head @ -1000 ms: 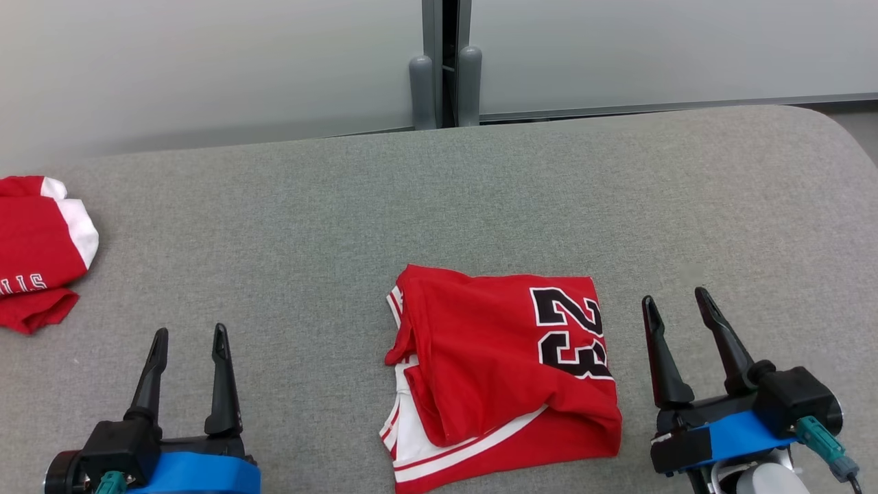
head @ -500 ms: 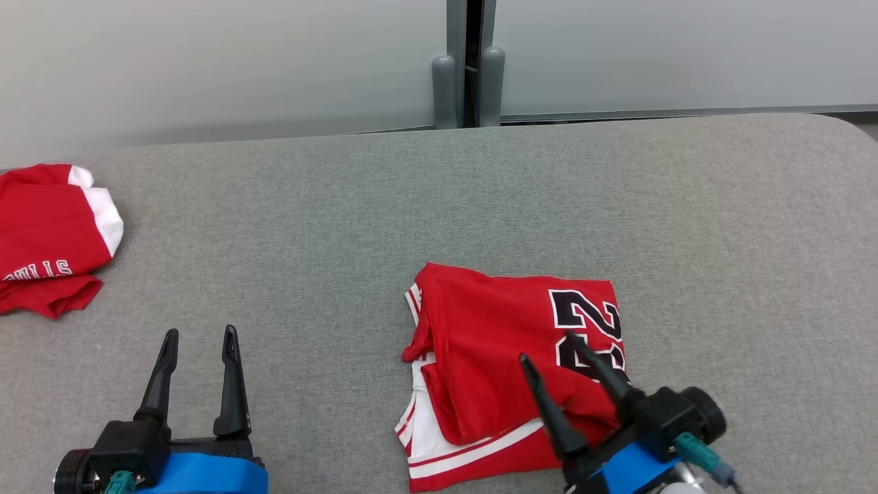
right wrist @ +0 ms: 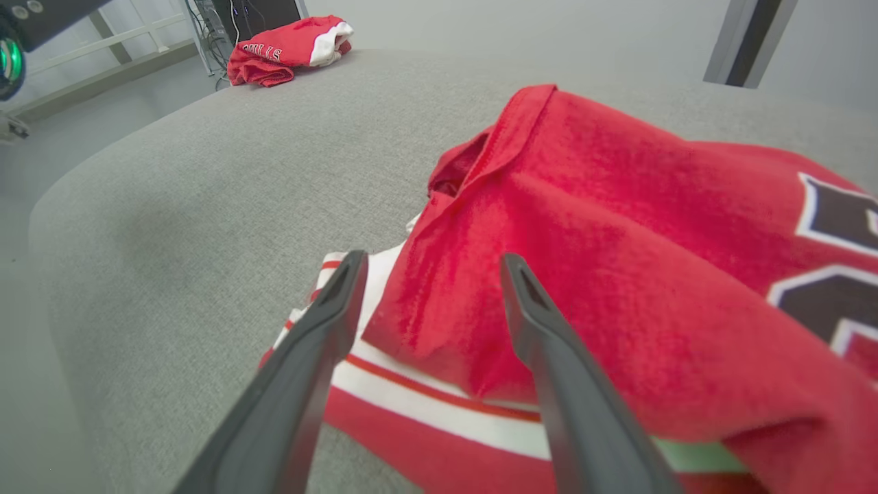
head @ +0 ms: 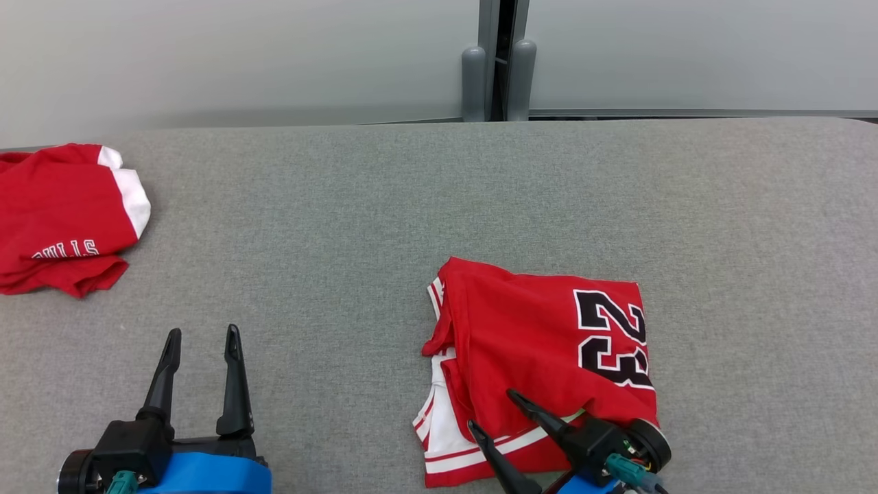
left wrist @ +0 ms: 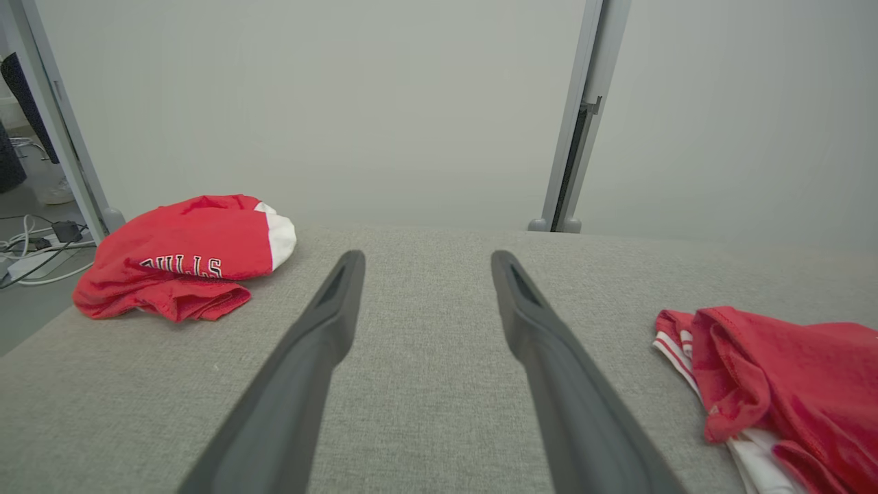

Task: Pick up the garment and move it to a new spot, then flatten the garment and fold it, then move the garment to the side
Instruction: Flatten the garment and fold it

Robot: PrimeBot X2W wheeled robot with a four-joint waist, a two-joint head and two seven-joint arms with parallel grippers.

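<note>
Right end effector (head: 491,408) hangs wide open and empty over the near hem of the folded red number-23 jersey (head: 535,329) on the grey fabric table (head: 343,206), guessing it's lining up a grab. Left end effector (head: 204,331) idles open and empty too.

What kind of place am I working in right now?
Probably an indoor lab or test room: a gray cloth-covered table, plain wall panels behind it, loose cables on the floor.

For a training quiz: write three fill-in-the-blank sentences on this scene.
1. The folded red jersey shows the number ____.
2. The right gripper, at the jersey's near edge, has its jaws ____.
3. The other red garment lies at the grey surface's far ____ corner.
Missing words: 23; open; left.
</note>
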